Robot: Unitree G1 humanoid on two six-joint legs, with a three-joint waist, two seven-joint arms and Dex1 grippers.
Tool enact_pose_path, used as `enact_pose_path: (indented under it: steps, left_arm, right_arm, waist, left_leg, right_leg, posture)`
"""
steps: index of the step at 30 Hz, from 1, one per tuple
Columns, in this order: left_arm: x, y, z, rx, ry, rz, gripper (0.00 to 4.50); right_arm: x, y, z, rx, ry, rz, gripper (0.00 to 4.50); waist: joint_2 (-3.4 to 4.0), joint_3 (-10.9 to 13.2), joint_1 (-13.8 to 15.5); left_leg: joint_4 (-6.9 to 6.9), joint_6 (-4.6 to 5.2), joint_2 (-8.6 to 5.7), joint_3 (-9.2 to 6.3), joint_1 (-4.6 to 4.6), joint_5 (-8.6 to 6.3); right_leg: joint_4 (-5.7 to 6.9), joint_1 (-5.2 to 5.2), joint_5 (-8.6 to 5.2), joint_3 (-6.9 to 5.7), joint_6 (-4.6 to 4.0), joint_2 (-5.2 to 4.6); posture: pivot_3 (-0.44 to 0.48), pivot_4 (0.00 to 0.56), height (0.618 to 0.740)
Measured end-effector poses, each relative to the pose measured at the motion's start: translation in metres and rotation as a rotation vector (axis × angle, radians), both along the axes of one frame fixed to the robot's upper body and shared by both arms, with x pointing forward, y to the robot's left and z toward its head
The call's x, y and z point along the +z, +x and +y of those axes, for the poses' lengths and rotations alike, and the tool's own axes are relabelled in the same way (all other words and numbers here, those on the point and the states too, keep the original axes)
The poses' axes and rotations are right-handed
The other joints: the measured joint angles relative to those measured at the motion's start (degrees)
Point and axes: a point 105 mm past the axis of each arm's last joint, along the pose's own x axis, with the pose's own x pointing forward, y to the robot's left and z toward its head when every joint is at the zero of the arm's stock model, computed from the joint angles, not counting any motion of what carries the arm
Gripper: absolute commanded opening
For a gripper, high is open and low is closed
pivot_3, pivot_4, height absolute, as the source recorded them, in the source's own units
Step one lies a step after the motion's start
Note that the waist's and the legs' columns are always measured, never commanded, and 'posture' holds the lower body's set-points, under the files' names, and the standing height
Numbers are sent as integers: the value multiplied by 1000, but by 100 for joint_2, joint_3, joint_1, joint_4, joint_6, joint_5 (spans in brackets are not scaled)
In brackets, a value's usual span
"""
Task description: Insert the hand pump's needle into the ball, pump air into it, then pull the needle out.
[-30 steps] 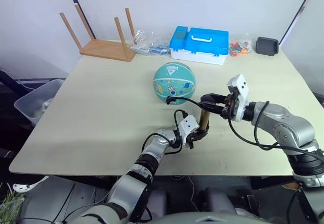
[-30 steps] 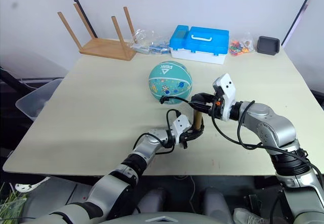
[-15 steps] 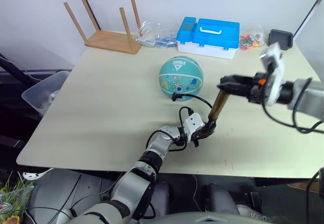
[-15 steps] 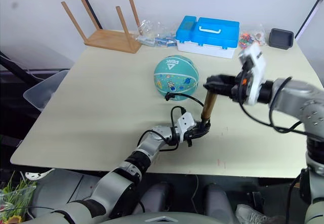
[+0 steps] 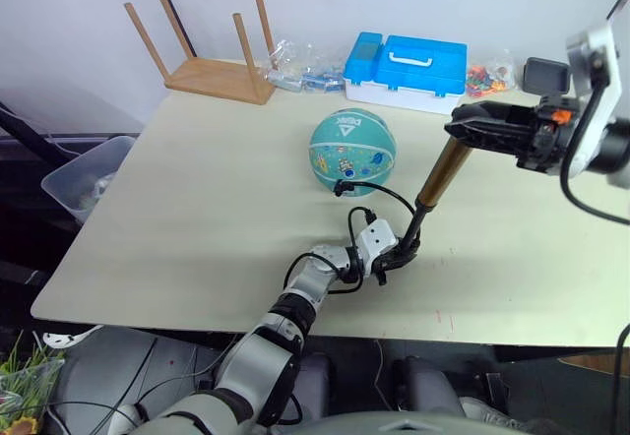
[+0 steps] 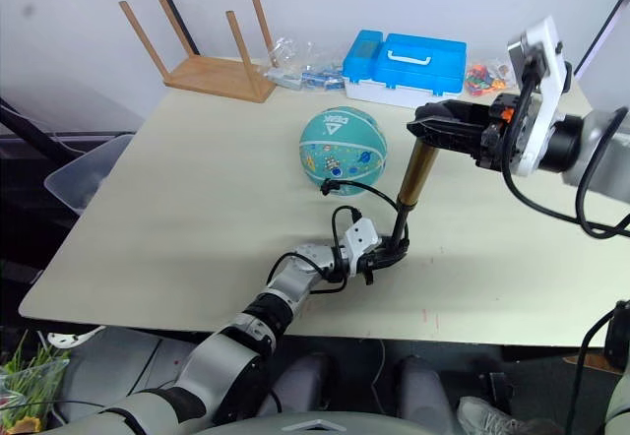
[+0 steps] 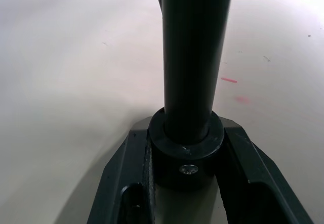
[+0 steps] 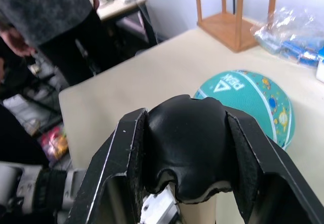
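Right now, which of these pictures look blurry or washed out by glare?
Left wrist view: the pump's black shaft is soft, too close to focus, and the table glares white at one corner. Right wrist view: the pump handle is blurred, the ball sharper. The two eye views look evenly lit.

One ball (image 5: 352, 152), one hand pump (image 5: 430, 189), one blue case (image 5: 405, 67), one overturned stool (image 5: 211, 59)

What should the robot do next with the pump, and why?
Probably push the handle back down. The right gripper holds the hand pump by its black handle, raised high with the rod drawn out, while the left gripper clamps its base on the table. The hose already reaches the ball.
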Motion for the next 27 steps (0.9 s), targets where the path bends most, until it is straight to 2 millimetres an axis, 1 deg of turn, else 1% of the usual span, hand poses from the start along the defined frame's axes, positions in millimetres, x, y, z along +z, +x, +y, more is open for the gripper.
enact_pose_path:
  steps: [1,2,4,8,9,11,14,18,21,23,25,27]
  left_arm:
    - [-1,0,0,2,2,2,1090]
    - [-3,0,4,10,8,7,1090]
    - [-5,0,6,18,12,11,1090]
    - [-9,-1,10,40,15,26,1090]
    - [-11,-1,12,48,17,32,1090]
    - [-13,-1,13,61,16,43,1090]
    - [-14,0,17,81,20,52,1090]
    - [-13,0,17,84,19,49,1090]
    - [-12,0,15,81,16,47,1090]
    - [-11,0,13,74,14,45,1090]
    - [-9,-1,9,60,9,39,1090]
    - [-6,-2,5,44,-2,32,1090]
  right_arm:
    - [-3,1,1,4,-5,2,1595]
    - [-20,4,6,14,-8,22,1595]
    - [-38,7,11,18,-11,50,1595]
    - [-87,18,27,25,-15,71,1595]
    - [-102,20,32,35,-26,68,1595]
    - [-119,21,40,53,-38,63,1595]
    - [-124,20,51,106,-67,-12,1595]
    - [-123,20,52,108,-69,-23,1595]
    - [-121,20,47,95,-61,-20,1595]
    - [-118,20,40,80,-58,-13,1595]
    - [-110,19,32,62,-54,-5,1595]
    - [-98,17,24,47,-57,18,1595]
  waist:
    - [1,-8,-14]
    - [-10,-31,-66]
    - [-11,-59,-96]
    - [-35,-126,-127]
    - [-36,-134,-134]
    - [-49,-138,-152]
    - [-58,-159,-211]
    - [-60,-165,-213]
    - [-54,-160,-199]
    - [-41,-142,-182]
    - [-28,-118,-150]
    - [-10,-75,-70]
  left_leg:
    - [0,0,0,0,0,0]
    - [0,0,2,0,3,0]
    - [-1,0,9,0,9,0]
    - [-2,-1,29,0,24,0]
    - [-5,-1,31,0,37,0]
    - [-21,-1,33,3,93,-2]
    - [-36,-3,58,-1,136,-4]
    - [-41,-5,70,-2,141,-4]
    - [-41,-5,67,-1,136,-4]
    - [-39,-5,63,-1,127,-4]
    - [-34,-6,57,-2,107,-3]
    - [-33,-6,43,-3,83,-3]
  right_leg:
    - [0,1,0,0,1,0]
    - [0,2,-1,0,2,1]
    - [2,4,-1,1,2,7]
    - [3,10,-2,4,-1,33]
    - [3,20,-3,5,-2,36]
    - [2,56,-9,10,-12,36]
    - [0,97,-20,5,-21,36]
    - [0,99,-21,3,-24,41]
    - [-1,96,-21,2,-24,38]
    - [-2,92,-20,2,-23,32]
    - [-2,80,-19,0,-21,25]
    - [-5,62,-18,-3,-21,14]
  posture:
    - [0,150,740]
    - [0,150,740]
    - [0,150,740]
    - [0,150,740]
    - [0,150,740]
    - [0,150,740]
    - [0,150,740]
    - [0,150,740]
    - [0,150,740]
    - [0,150,740]
    - [0,150,740]
    - [0,150,740]
